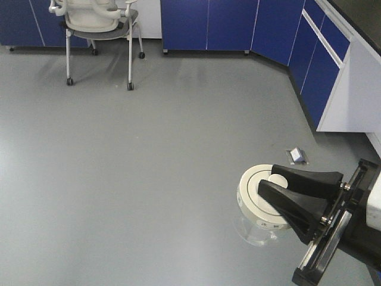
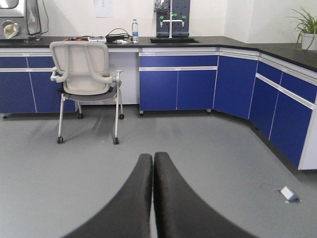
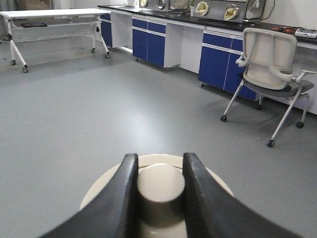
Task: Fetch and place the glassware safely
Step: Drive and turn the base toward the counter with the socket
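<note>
Right gripper: the right gripper [image 1: 269,179] [image 3: 159,163] reaches in from the lower right corner of the front view. Its black jaws are narrowed to a small gap and pinch the lid's knob from both sides.
Left gripper: the left gripper [image 2: 152,157] shows only in its own wrist view. Its jaws are pressed together along their inner edges, with nothing between them.
Glass jar: the glass jar [image 1: 257,229], small, squat and clear, hangs from the right jaws above the grey floor [image 1: 149,167], carried by nothing else. Its glass body shows below and left of the jaws in the front view.
Lid: the round cream-white lid [image 1: 249,196] sits on the jar, with small dark marks along its rim.
Knob: the knob [image 3: 159,186] stands at the lid's centre, touched by a jaw on either side.
Floor box: a small grey box [image 1: 297,156] lies flat on the floor near the jar, on the cabinet side, apart from it.
Chair: a white chair [image 1: 98,24] on castors stands at the far left, well apart from the jar.
Cabinets: blue cabinets [image 1: 226,24] line the far wall and the right side, under a dark surface [image 2: 247,42].
On the surface: a water bottle [image 2: 135,30] stands upright behind the chair. A potted plant [image 2: 307,25] stands on the right-hand run.
</note>
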Robot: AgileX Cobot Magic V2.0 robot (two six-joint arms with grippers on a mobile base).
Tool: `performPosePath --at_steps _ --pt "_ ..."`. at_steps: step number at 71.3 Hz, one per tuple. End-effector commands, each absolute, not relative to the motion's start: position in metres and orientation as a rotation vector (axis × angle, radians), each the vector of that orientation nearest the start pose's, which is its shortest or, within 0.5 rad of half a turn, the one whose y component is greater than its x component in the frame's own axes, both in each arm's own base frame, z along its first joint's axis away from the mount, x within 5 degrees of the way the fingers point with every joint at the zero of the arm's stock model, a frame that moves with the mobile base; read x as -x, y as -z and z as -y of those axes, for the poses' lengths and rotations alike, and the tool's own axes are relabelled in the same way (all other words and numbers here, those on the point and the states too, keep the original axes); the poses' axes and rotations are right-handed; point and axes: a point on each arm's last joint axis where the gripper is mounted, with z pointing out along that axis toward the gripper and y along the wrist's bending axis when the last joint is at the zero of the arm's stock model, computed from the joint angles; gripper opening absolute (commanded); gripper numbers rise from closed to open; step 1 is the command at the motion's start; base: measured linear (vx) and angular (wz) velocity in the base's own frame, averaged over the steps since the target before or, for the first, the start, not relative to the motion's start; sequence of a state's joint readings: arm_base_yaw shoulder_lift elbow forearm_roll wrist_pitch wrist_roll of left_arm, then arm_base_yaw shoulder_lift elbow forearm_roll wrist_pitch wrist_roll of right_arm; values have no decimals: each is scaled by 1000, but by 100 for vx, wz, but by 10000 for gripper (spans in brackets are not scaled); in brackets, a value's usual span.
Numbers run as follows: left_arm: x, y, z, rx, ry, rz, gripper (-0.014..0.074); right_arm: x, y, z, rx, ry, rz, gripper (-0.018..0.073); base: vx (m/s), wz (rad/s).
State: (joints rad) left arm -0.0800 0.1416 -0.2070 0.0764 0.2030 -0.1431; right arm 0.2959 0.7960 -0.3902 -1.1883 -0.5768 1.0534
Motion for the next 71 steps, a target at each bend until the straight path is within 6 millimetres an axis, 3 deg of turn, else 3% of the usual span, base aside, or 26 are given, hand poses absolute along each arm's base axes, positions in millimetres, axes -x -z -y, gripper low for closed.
performPosePath --at_steps 1,71 --pt "-61 -272 4 7 128 -1534 -7 -131 -303 -90 668 -659 -1451 -1 65 -5" --pt "-61 -272 4 7 128 -1534 -7 -132 -303 -90 668 -656 -1454 -1 63 -1"
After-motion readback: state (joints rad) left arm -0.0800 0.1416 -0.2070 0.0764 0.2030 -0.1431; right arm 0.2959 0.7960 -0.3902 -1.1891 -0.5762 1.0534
